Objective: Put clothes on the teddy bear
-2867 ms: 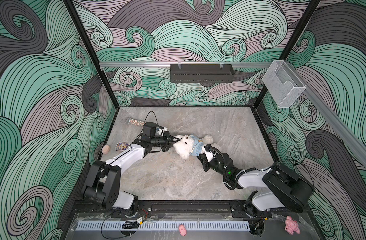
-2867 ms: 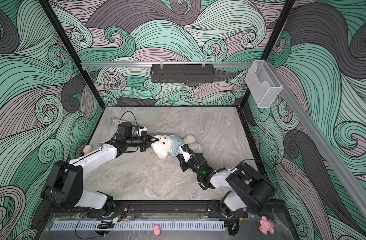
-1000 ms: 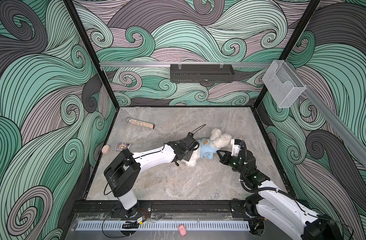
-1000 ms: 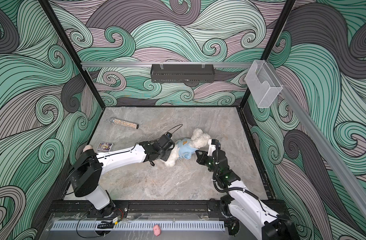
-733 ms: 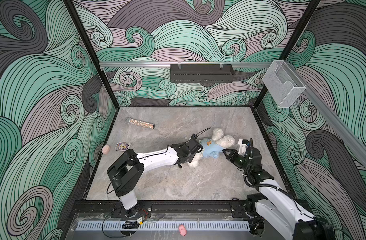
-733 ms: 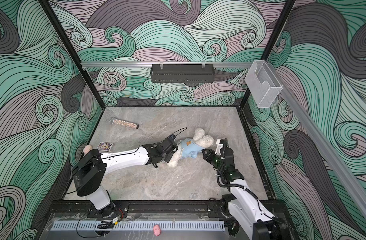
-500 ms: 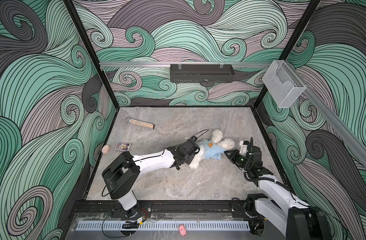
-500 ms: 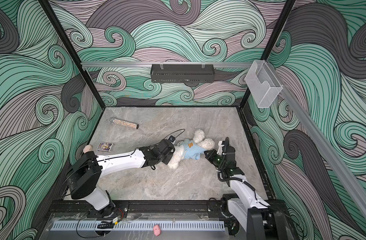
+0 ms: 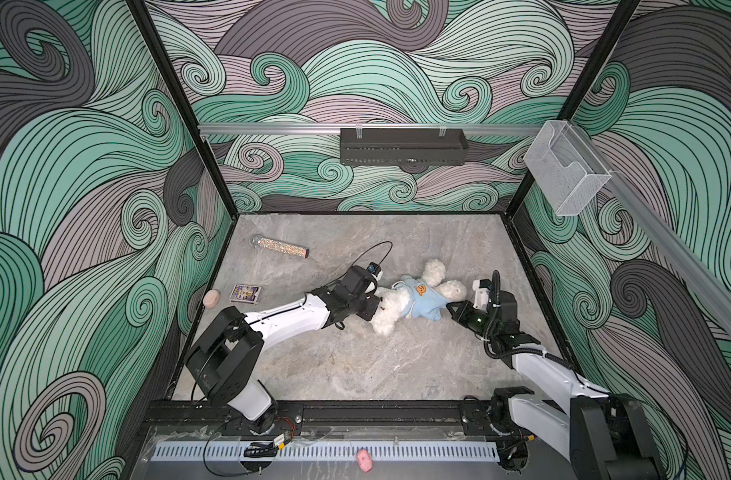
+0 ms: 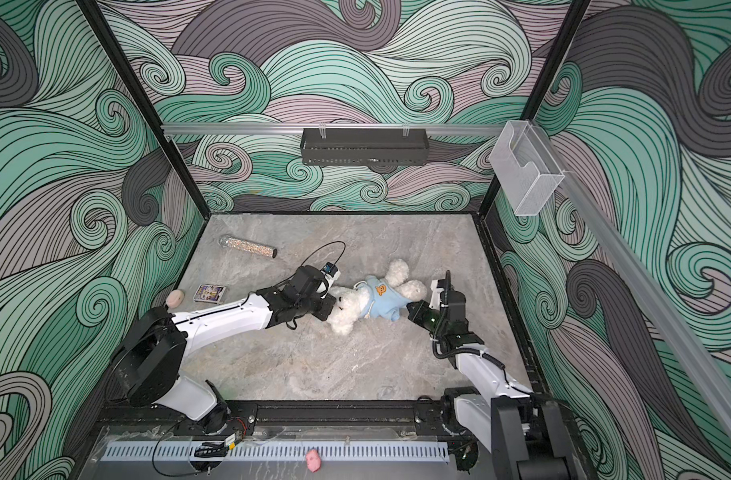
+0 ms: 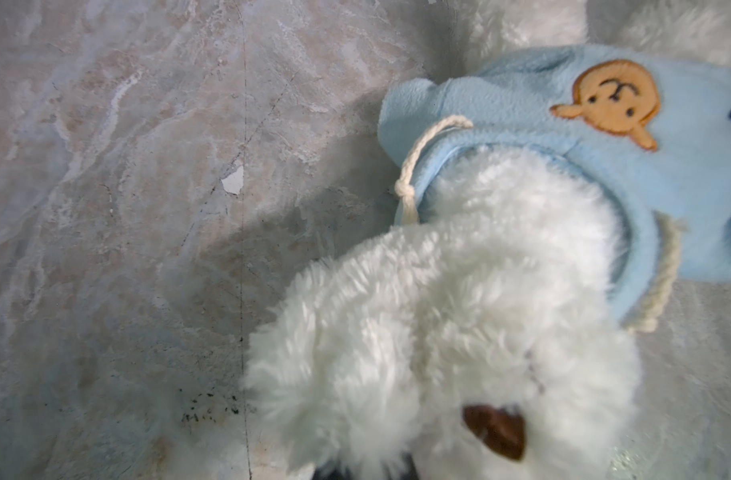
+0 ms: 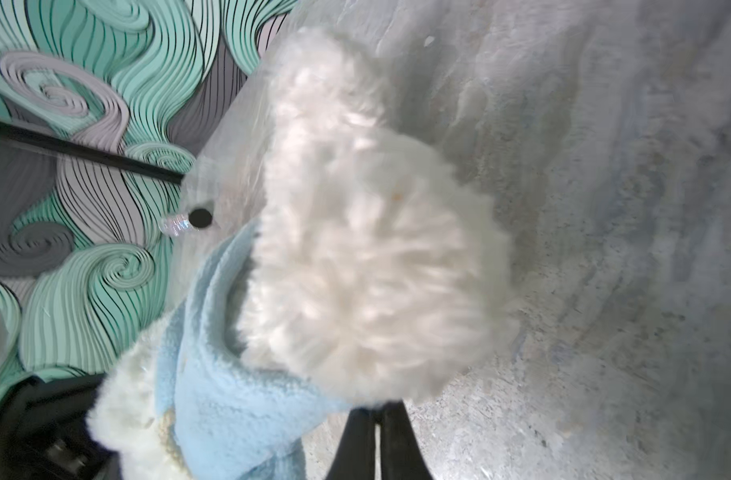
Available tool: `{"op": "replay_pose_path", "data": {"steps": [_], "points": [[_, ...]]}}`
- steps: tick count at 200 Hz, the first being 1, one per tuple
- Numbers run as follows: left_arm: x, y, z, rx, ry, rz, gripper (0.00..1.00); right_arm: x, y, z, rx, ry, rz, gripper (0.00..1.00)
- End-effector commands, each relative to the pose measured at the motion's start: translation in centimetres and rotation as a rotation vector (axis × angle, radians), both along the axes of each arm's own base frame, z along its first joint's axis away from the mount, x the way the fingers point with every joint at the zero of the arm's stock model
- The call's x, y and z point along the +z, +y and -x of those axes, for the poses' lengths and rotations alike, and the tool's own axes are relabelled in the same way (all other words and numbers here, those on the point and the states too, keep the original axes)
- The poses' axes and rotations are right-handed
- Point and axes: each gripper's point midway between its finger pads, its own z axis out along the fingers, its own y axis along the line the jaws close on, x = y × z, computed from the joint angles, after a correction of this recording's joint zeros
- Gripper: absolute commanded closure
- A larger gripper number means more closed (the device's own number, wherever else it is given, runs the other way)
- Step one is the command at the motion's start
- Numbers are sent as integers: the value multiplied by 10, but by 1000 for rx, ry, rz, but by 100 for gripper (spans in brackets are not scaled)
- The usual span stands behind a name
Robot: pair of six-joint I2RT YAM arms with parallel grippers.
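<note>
— While the left gripper [image 9: 374, 310] sits at the head of the teddy bear [image 9: 391, 306], is it pinching?
— Yes, squeezed tight on the fur. Its arm lies low and stretched long.
— And the right gripper [image 9: 449, 309]?
— Its black fingers [image 12: 355, 449] are almost together by the blue hoodie [image 9: 423, 297]; a grip cannot be told. That arm is folded.
— Where is the bear?
— Lying mid-way on the grey marble table [image 9: 355, 365], wavy green walls [image 9: 355, 83] around.

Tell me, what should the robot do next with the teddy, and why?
Probably the right gripper should back away from the hem: the blue hoodie already covers the tummy of the teddy bear, both legs poke out, and the left gripper holds its head.
</note>
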Motion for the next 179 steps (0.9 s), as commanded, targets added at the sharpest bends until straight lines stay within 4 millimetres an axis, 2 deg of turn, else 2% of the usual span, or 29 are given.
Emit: {"op": "replay_pose_path", "data": {"steps": [1,15,36,46,63,115,152,166,179], "points": [[2,1,8,-15,70,58,100,16,16,-7,120,-124,151,81],[6,-2,3,-8,79,103,100,20,27,2,193,-125,176,76],[9,-1,-6,9,75,136,100,43,37,11,243,-218,178,69],[11,-3,-7,5,74,151,100,54,41,12,248,-261,168,65],[13,-6,-8,3,69,164,100,60,46,8,252,-248,146,64],[13,-6,-8,-3,77,158,100,31,51,-13,258,-81,176,62],[12,-6,-7,-4,82,153,100,16,48,-21,240,-59,207,61],[12,-6,-7,-2,82,152,100,11,50,-22,249,-44,199,64],[11,-5,-7,-3,81,149,100,8,49,-23,242,-31,198,74]]}}
